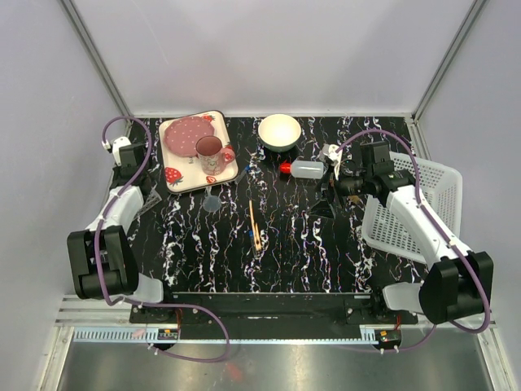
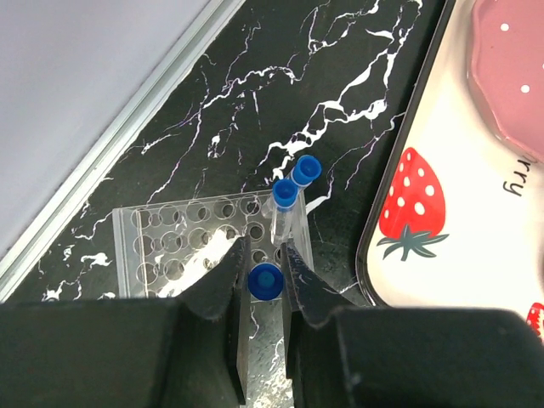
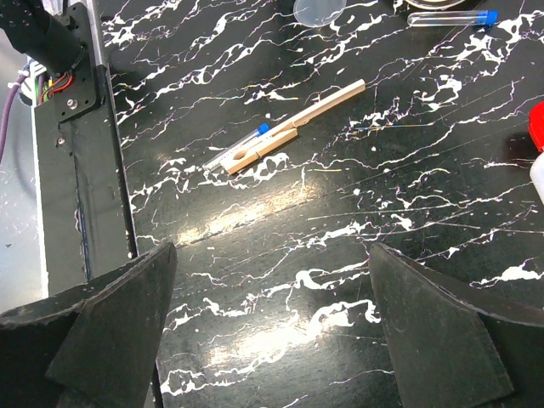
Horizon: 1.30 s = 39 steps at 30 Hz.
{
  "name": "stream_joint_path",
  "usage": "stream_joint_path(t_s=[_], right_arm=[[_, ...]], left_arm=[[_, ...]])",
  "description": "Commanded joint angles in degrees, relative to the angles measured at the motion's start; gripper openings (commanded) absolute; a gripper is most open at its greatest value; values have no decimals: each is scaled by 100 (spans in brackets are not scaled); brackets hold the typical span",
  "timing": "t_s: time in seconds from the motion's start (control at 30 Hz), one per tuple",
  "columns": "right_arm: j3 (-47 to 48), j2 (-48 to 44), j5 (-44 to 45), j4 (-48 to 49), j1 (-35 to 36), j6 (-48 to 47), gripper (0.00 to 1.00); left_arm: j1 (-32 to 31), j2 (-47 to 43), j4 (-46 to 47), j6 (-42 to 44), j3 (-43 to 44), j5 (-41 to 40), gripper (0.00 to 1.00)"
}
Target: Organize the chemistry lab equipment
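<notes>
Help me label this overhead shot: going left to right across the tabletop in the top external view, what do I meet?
Strawberry-print tray → wooden stick → red-capped bottle → white basket.

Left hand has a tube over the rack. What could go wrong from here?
1. The blue-capped tube in the left hand hangs right beside two standing tubes; lowering it may knock them over.
2. A missed hole could shove the clear grid rack toward the strawberry-print tray.
3. Against the wooden stick lies another tube; the open right hand may catch both.
</notes>
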Motion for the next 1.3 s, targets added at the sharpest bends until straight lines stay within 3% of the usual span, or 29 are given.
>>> stream_joint_path(t_s=[0.0, 0.97, 1.27], right_arm=[[13, 71, -44, 55, -36, -124, 100], [31, 177, -27, -32, -63, -203, 100], [31, 177, -36, -50, -89, -212, 100]], left_arm=[[41, 132, 478, 3, 262, 189, 3], [41, 765, 521, -261, 183, 312, 5], [41, 783, 504, -305, 104, 295, 24]])
